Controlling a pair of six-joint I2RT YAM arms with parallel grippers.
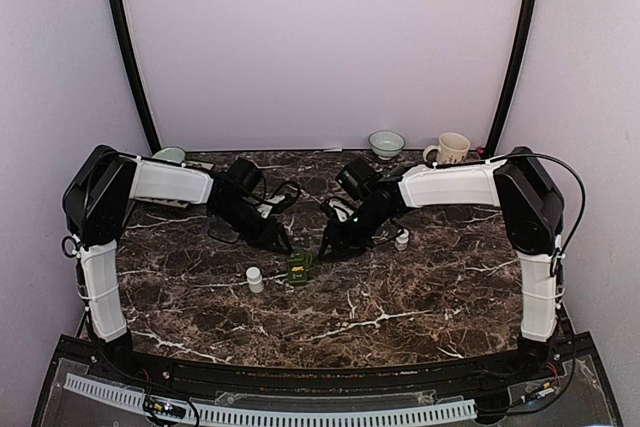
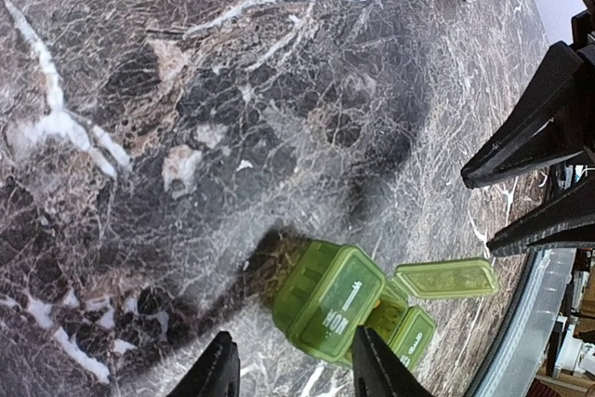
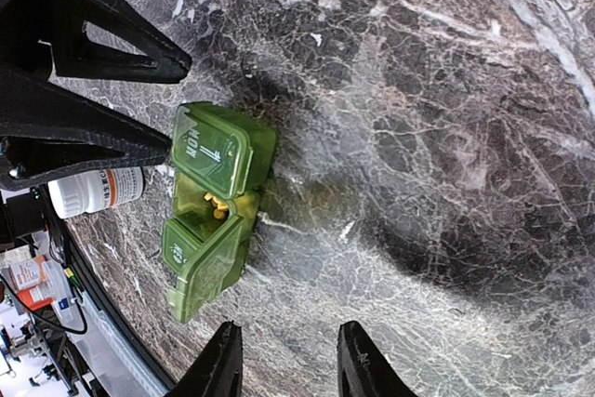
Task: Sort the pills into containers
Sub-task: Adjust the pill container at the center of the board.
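The containers [image 1: 299, 265] are one small green box lying mid-table between my two grippers. In the right wrist view the containers [image 3: 221, 166] show an end lid shut, marked MON. The middle lid stands open over yellow pills [image 3: 215, 205]. In the left wrist view the containers [image 2: 339, 299] lie just ahead of my right-hand finger, with the open lid [image 2: 444, 278] flipped out. My left gripper [image 2: 296, 367] is open and holds nothing. My right gripper [image 3: 288, 360] is open too, over bare table beside the box.
A white bottle [image 1: 255, 279] stands left of the box, and another white bottle [image 1: 401, 240] stands under the right arm. A bowl [image 1: 386, 143] and a mug [image 1: 450, 149] stand at the back edge. A second bowl [image 1: 170, 155] is at the back left.
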